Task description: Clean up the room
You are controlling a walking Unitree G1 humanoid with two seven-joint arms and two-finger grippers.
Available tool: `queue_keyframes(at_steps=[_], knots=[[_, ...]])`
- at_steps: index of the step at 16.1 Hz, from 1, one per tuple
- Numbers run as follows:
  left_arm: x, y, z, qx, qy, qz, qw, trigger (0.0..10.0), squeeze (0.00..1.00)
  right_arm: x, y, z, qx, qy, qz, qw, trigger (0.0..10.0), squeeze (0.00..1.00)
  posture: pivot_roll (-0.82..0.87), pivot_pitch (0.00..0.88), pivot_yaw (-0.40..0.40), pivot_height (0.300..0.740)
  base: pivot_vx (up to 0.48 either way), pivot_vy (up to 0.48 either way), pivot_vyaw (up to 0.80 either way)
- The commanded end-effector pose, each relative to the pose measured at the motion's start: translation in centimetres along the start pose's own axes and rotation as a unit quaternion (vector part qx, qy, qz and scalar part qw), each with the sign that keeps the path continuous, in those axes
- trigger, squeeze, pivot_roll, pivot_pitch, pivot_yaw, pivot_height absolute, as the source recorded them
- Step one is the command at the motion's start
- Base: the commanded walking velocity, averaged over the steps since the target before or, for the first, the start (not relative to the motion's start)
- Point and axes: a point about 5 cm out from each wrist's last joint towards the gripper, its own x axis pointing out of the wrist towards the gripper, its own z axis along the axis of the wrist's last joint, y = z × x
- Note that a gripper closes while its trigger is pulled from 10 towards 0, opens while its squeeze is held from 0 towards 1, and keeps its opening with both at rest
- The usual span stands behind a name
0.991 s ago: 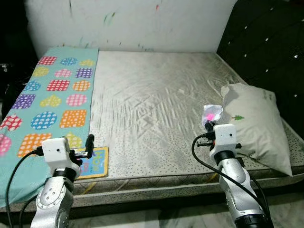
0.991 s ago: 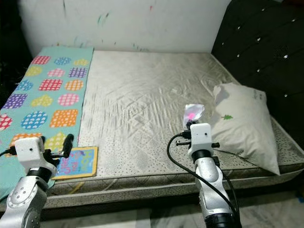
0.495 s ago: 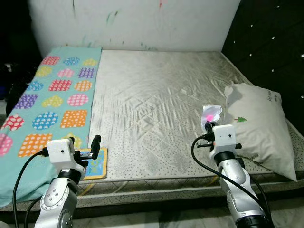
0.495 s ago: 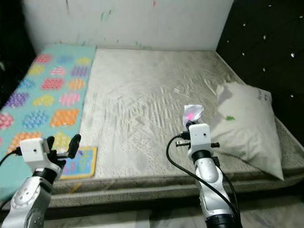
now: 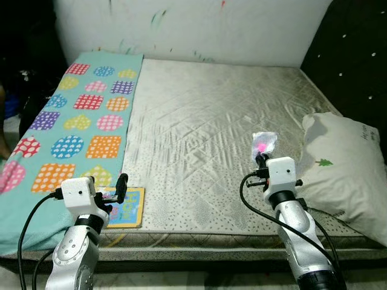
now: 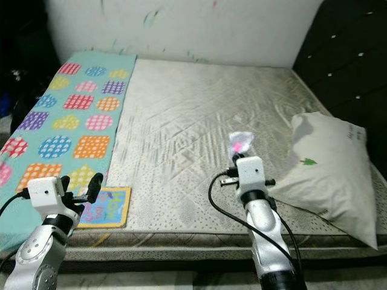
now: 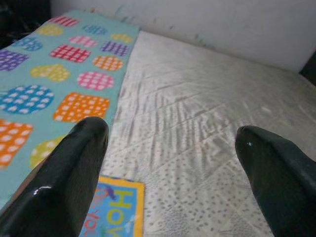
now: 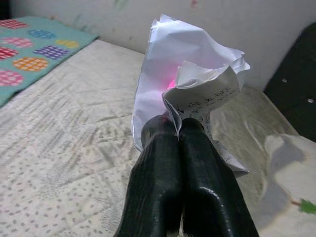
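Crumpled paper w/ a pink patch is pinched at its lower edge between the right gripper fingers — pads pressed together on it, most of the wad sticking out beyond the tips. Held up above the mattress, not touching it; prob lifted clear so it can be carried off as trash. No bin in view, so can't say where it goes.

Left gripper is spread wide, nothing between the fingers. Just below and in front of its tips lies a kids' book, blue cover w/ yellow border, flat at the mattress's near edge, apart from both fingers. Reads as the next pickup candidate — flat and thin, so likely needs an edge grab off the side.

Beyond the left tips: teal blanket w/ colored patches, along the mattress's left side. Pillow lies off to the outer side of the right gripper, by the dark headboard.
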Motion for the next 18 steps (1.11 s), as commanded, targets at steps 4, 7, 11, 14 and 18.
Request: queue_keyframes(at_steps=[4,7,11,14,18], knots=[[0.8,0.3,0.1,0.017,-0.005,0.01,1.0,10.0,0.0,1.5,0.9,1.0,0.014,-0.023,-0.006,1.0,10.0,0.0,-0.09,0.0,-0.016,0.74,0.0,0.0,0.0],[2.2,-0.1,0.8,0.035,-0.016,-0.003,0.999,10.0,0.0,2.1,1.3,1.7,0.006,-0.047,-0.008,0.999,10.0,0.0,-0.11,0.0,0.02,0.74,0.0,0.0,0.0],[3.1,-0.5,1.7,0.034,-0.04,0.008,0.999,10.0,0.0,3.3,0.6,2.6,0.0,-0.064,-0.009,0.998,10.0,0.0,-0.11,0.0,-0.001,0.74,0.0,0.0,0.0],[4.1,-0.8,2.7,0.047,-0.065,0.015,0.997,10.0,0.0,4.6,1.2,4.2,0.0,-0.09,0.007,0.996,10.0,0.0,-0.1,0.0,-0.016,0.74,0.0,0.0,0.0],[5.4,-0.5,3.4,0.066,-0.076,0.018,0.995,10.0,0.0,5.5,1.2,5.9,0.017,-0.12,-0.006,0.993,10.0,0.0,-0.12,0.0,0.029,0.74,0.0,0.0,0.0]])
